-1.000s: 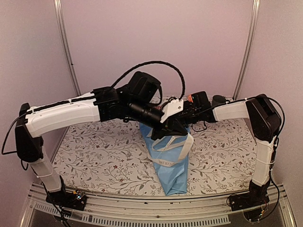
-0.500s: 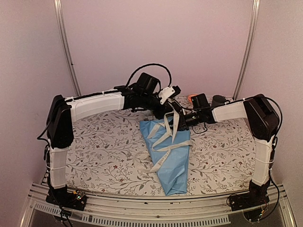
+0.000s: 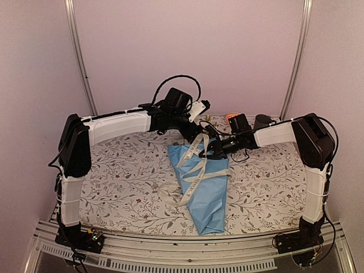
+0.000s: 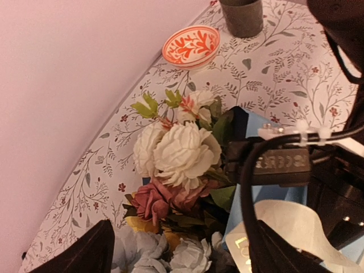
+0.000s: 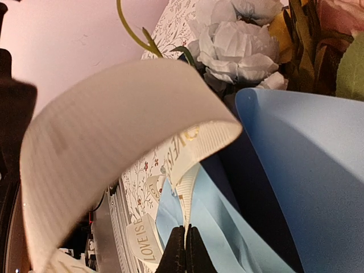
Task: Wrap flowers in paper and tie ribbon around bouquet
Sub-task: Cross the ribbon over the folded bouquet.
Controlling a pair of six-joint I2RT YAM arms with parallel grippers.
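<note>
Top external view: the bouquet (image 3: 207,193) is laid on the bench (image 3: 125,182), cone tip toward the near edge, bloom end far, under both wrists. The ribbon (image 3: 193,173) is draped loose across the blue paper (image 3: 213,213) in slack loops, and no knot is seen. One strand is lifted to the R jaws, which are pressed fully together w/ the ribbon pinched at the fingertips (image 5: 177,250). The L jaws are spread wide above the bloom end, w/ nothing between them. Risks, as judged: since the band is only draped, a hard pull by the R arm could slide it off the cone or drag the whole bouquet sideways. W/ nothing pressing on the wrap, the paper could spring open and the stems could spill. If the L jaws are brought down carelessly, the flowers (image 4: 179,151) could be crushed, or a strand missed, as the slack loops lie flat on the paper. The arms are close together, so a cable snag is also possible. Views differ: from above, the blooms are mostly hidden by the arms. The L wrist cam shows them clearly, in white, pink and pale blue, plus an orange-patterned bowl (image 4: 191,45) and a grey cup (image 4: 242,17) beyond. The R wrist cam shows the pinch itself, the gold print on the ribbon and the navy inner face of the paper.
</note>
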